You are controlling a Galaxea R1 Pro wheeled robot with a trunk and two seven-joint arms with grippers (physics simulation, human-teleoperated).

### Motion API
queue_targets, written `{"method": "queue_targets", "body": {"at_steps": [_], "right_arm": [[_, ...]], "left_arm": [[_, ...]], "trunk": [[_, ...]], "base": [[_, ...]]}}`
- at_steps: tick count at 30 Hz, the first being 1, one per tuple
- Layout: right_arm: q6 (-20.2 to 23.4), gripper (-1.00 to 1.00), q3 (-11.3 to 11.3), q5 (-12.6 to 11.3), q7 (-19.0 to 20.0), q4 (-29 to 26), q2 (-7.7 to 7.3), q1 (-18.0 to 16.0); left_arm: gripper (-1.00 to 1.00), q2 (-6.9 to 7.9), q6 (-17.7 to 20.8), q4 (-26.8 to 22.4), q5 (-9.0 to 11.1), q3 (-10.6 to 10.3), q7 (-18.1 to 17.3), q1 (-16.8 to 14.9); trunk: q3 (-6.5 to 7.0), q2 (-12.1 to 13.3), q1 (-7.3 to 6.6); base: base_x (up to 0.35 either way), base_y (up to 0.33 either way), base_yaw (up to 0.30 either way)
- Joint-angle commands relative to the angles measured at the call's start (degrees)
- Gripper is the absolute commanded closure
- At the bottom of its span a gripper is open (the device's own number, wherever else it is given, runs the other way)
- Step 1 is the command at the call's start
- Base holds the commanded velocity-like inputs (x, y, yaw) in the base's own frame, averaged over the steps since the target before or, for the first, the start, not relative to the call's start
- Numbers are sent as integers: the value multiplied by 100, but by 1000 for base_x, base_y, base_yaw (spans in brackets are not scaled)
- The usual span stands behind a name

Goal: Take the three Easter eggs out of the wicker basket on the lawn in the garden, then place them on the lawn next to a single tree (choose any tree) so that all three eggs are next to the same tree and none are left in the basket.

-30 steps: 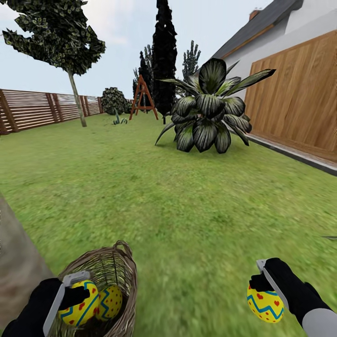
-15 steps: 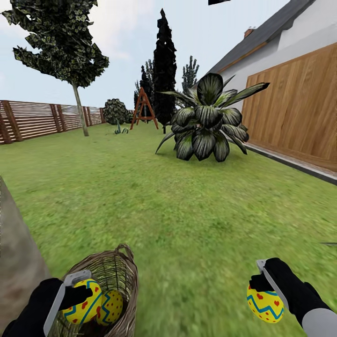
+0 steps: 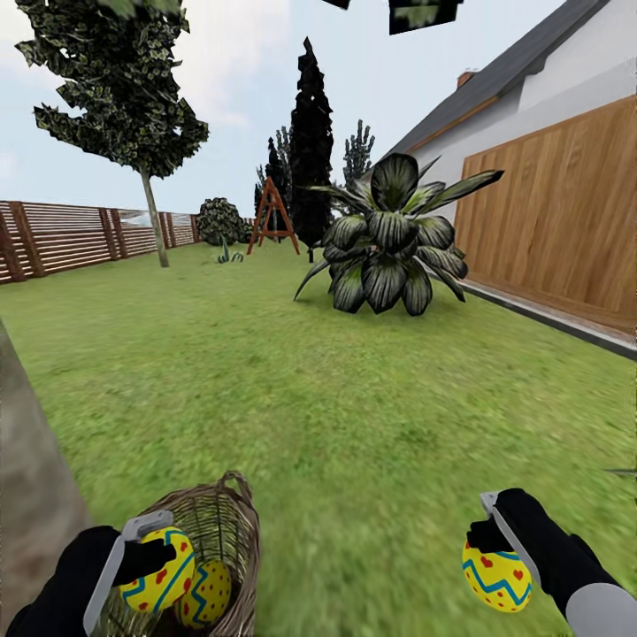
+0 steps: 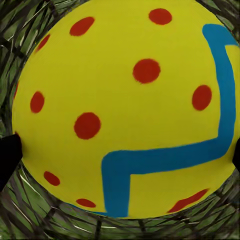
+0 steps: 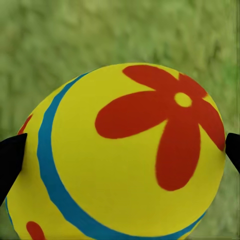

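Two Easter eggs gripped: left claw [image 3: 146, 556] clenched on one [image 3: 159, 557] above wicker basket [image 3: 226, 522], right claw [image 3: 482, 540] grasping another [image 3: 495, 577] over lawn [image 3: 354, 398]. Third egg [image 3: 205, 594] in basket. Next: carry to tree [image 3: 26, 495], near left.

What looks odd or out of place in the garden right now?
Dark leafy fragments hang at the top of the head view against the sky, joined to no trunk that shows. Otherwise nothing stands out: the wicker basket stands upright on the lawn, and each claw holds an egg.
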Motion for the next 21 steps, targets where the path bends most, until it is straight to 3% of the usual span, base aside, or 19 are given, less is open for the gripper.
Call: {"method": "queue_targets", "body": {"at_steps": [1, 4, 7, 21], "right_arm": [[20, 100, 26, -54, -24, -5, -8, -7], [20, 100, 26, -54, -23, 59, -8, -6], [20, 100, 26, -52, -24, 91, -3, -7], [20, 100, 34, -45, -24, 162, 53, -7]], "left_arm": [[100, -35, 29, -6, 24, 0, 0, -3], [100, -148, 22, -6, 26, -3, -12, -3], [100, -157, 20, -6, 29, -4, -11, -3], [100, -161, 20, -6, 37, 17, -9, -3]], "trunk": [[12, 38, -26], [66, 159, -92], [120, 279, -157], [371, 841, -465]], "base": [[-229, -151, 0], [-253, -174, 0], [-191, -161, 0], [-4, -6, 0]]}}
